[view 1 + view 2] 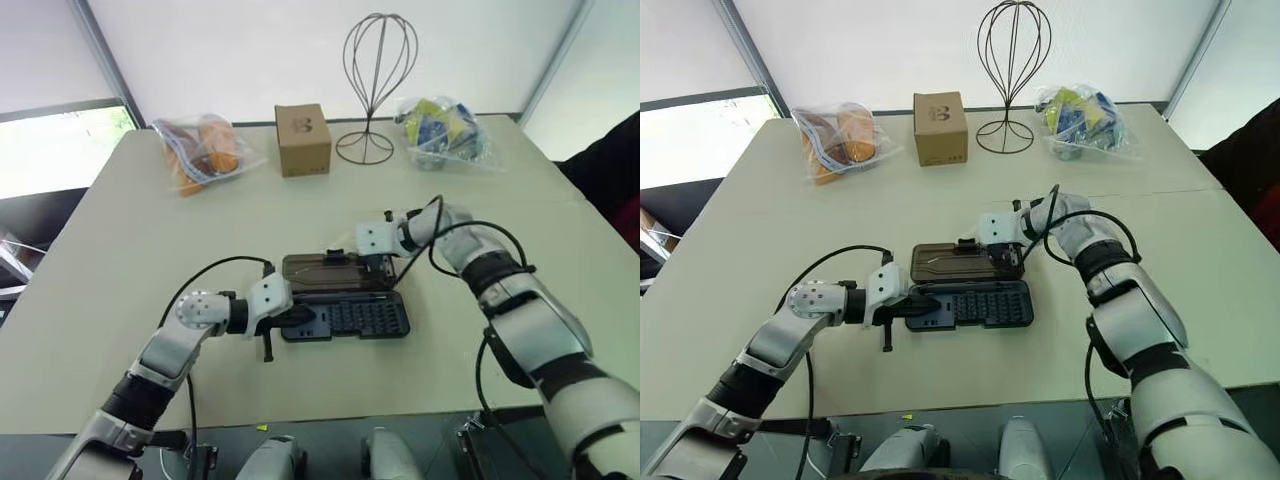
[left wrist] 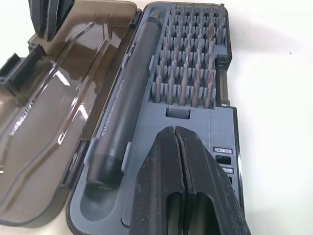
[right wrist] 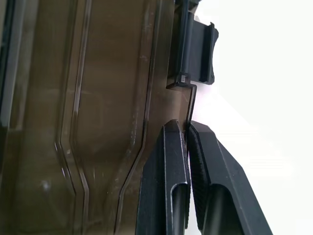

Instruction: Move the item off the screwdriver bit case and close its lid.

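The screwdriver bit case [image 1: 345, 316] lies open mid-desk [image 1: 120, 260], its lid [image 1: 325, 270] laid flat on the far side, hinge between them. No stray item sits on the tray now — just the bits and the pen-shaped driver [image 2: 124, 105] in its slot — so the step in hand looks like the lid-closing.

The right gripper [image 3: 188, 132] is at the lid's far edge, beside the black latch tab [image 3: 198, 51], fingers pinched on the lid's rim. The left gripper [image 2: 178, 147] presses on the case's left end w/ fingers shut, holding nothing (prob. bracing).

Next: swing the lid up and over toward the tray, then press the latch home.

Count: 1 case, 1 lid, 2 grippers; beyond the case, 1 cardboard box [image 1: 303, 139], 1 wire stand [image 1: 375, 85], 2 bags [image 1: 205, 150] [image 1: 445, 128].
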`<state>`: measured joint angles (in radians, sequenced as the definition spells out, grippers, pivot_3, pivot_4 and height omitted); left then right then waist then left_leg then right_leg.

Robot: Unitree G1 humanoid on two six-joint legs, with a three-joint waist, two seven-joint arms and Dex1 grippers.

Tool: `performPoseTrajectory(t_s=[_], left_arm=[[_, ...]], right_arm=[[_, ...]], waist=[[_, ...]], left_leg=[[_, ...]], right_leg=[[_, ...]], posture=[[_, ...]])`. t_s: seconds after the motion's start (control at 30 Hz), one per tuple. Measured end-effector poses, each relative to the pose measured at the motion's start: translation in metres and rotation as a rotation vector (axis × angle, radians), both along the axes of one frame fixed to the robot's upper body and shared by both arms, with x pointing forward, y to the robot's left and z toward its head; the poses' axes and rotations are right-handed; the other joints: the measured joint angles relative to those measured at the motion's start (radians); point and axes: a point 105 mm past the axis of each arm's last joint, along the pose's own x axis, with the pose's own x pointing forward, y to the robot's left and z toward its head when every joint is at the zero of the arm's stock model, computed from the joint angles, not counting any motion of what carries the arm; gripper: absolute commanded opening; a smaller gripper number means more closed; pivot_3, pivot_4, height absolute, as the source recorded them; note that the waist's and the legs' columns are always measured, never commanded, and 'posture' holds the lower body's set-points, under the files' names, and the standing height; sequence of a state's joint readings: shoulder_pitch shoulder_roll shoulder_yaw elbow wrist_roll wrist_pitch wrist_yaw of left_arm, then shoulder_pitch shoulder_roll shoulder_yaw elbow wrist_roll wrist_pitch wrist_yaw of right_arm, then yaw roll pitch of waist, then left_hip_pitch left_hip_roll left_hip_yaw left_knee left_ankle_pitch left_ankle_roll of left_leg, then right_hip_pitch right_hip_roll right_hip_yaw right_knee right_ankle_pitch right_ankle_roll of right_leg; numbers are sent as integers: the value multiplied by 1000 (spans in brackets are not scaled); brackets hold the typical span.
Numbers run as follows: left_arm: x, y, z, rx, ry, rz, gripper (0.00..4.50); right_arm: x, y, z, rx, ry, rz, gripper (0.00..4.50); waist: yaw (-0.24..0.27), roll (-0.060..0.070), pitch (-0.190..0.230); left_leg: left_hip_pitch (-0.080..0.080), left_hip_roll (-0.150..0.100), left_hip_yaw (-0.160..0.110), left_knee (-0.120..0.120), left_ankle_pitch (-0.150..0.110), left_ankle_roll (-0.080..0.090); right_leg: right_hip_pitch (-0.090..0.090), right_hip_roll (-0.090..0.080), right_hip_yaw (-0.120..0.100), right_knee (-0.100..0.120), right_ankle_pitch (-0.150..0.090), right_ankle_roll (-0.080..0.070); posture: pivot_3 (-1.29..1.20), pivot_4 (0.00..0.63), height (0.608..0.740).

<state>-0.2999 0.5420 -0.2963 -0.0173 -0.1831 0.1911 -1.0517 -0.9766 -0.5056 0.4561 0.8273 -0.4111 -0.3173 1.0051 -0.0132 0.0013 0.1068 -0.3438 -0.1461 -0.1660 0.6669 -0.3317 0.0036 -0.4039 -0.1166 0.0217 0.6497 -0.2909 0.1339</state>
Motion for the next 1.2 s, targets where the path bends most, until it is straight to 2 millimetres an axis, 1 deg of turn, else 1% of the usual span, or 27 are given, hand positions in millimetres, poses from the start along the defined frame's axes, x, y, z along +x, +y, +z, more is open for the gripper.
performPoseTrajectory(t_s=[0.1, 0.23, 0.37, 0.5, 0.63, 0.7, 0.77, 0.8, 0.87, 0.9, 0.93, 0.97, 1.0, 1.03, 1.07, 1.1, 1.13, 1.2], left_arm=[[-1, 0, 2, -4, -4, -11, 0], [-1, 0, 3, 0, -4, -20, 0], [-1, 2, 3, 4, -1, -26, 0], [-2, 5, 3, -25, 49, -4, 0], [-6, 6, 8, -105, 166, 35, 0], [-13, 3, 18, -176, 243, 32, 0], [-17, 1, 38, -253, 289, 20, 0], [-19, -1, 56, -313, 309, 11, 0], [-19, 0, 86, -388, 294, -4, 0], [-16, 1, 98, -426, 284, 7, 0], [-8, 5, 114, -480, 258, 41, 0], [1, 10, 125, -522, 230, 80, 0], [10, 15, 134, -563, 205, 123, 0], [24, 23, 142, -608, 176, 191, 0], [35, 31, 144, -629, 149, 258, 0], [50, 41, 142, -627, 116, 343, 0], [60, 50, 137, -614, 97, 407, 0], [83, 66, 115, -536, 55, 541, 0]], right_arm=[[-8, -2, 12, 19, -86, -7, 50], [-24, -1, 30, 58, -179, -50, 50], [-39, -1, 43, 74, -232, -74, 50], [-46, 1, 46, 83, -257, -87, 50], [-47, 1, 47, 90, -273, -98, 50], [-47, 0, 46, 91, -282, -106, 50], [-46, 0, 47, 92, -288, -107, 50], [-46, 0, 47, 92, -293, -104, 50], [-46, 0, 47, 92, -297, -102, 50], [-46, 0, 47, 92, -297, -103, 50], [-46, -1, 47, 92, -298, -104, 50], [-46, 0, 47, 93, -298, -104, 50], [-46, -1, 47, 94, -299, -106, 50], [-46, -1, 46, 94, -299, -108, 50], [-47, -1, 47, 95, -301, -107, 50], [-47, -1, 47, 95, -302, -106, 50], [-47, 0, 47, 96, -304, -104, 50], [-48, 0, 47, 96, -305, -104, 50]], waist=[[3, 0, 0], [3, 0, 1], [4, 0, 1], [3, 0, 3], [2, 0, 9], [2, -1, 14], [2, -2, 17], [2, -2, 18], [1, -2, 18], [0, -2, 18], [1, -2, 18], [1, -2, 18], [1, -2, 18], [1, -2, 18], [1, -2, 18], [1, -2, 18], [0, -2, 18], [0, -3, 18]], left_leg=[[-12, 0, -1, 2, 1, -1], [-14, 0, -1, 1, 1, -1], [-14, 0, -1, 1, 1, -1], [-14, 0, -1, 0, 1, -1], [-14, 0, -1, 0, 1, -1], [-15, 0, -1, 0, 1, -1], [-17, 0, -1, 1, 1, -1], [-19, 0, -1, 1, 1, -1], [-22, 0, 0, 2, 1, -1], [-22, 0, 0, 2, 1, -1], [-22, 0, 0, 2, 1, -2], [-22, 0, 0, 2, 1, -2], [-22, 0, 0, 2, 1, -2], [-22, 0, 0, 2, 1, -2], [-22, 0, 0, 2, 1, -2], [-22, 0, 0, 2, 1, -2], [-22, 0, 1, 2, 1, -2], [-22, 0, 1, 2, 1, -2]], right_leg=[[-8, 0, -1, 1, 0, 0], [-9, 0, -1, 0, 0, 0], [-9, 0, -1, 0, 0, 0], [-9, 0, -1, 0, 0, 0], [-9, 0, -1, 0, 0, 0], [-10, 0, -1, 0, 0, 0], [-12, 0, -1, 0, 0, 0], [-14, 0, -1, 0, 0, 0], [-17, 0, -1, 1, 0, 0], [-17, 0, -1, 1, 0, 0], [-17, 0, -1, 1, 0, 0], [-17, 0, -1, 1, 0, 0], [-17, 0, -1, 1, 0, 0], [-17, 0, -2, 1, 0, 0], [-17, 0, -2, 0, 0, 0], [-17, 0, -3, 0, 0, 0], [-17, 0, -3, 0, 0, 0], [-18, 0, -3, 0, 0, 0]], posture=[[0, 150, 740], [0, 150, 740], [0, 150, 740], [0, 150, 740], [0, 150, 740], [0, 150, 740], [0, 150, 740], [0, 150, 740], [0, 150, 740], [0, 150, 740], [0, 150, 740], [0, 150, 740], [0, 150, 740], [0, 150, 740], [0, 150, 740], [0, 150, 740], [0, 150, 740], [0, 150, 740]])
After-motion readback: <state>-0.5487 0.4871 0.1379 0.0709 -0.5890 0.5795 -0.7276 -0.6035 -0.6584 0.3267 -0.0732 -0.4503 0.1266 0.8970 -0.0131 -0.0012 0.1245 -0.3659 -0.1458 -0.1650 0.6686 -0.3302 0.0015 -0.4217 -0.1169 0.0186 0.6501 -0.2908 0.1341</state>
